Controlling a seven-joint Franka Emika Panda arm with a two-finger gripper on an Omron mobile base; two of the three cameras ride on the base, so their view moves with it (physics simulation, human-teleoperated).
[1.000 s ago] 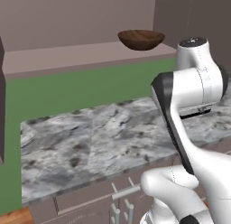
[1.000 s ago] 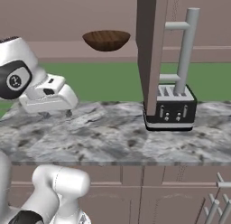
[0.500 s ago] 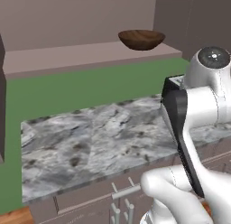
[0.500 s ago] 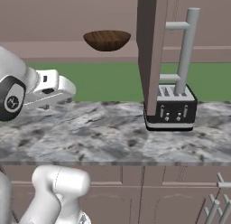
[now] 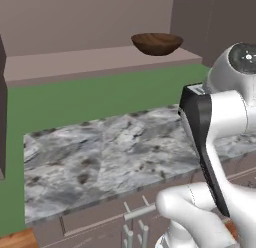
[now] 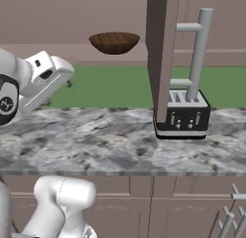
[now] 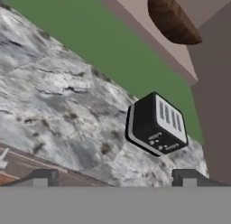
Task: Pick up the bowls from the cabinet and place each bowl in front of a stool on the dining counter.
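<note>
One wooden bowl [image 5: 157, 43] sits on the cabinet shelf [image 5: 75, 62], upper centre of both base views, top right in the hand view. Gripper [image 7: 113, 177] fingers spread wide, nothing between them, at bottom of hand view. Black toaster [image 6: 182, 114] on marble worktop [image 6: 105, 141], right of centre.
</note>
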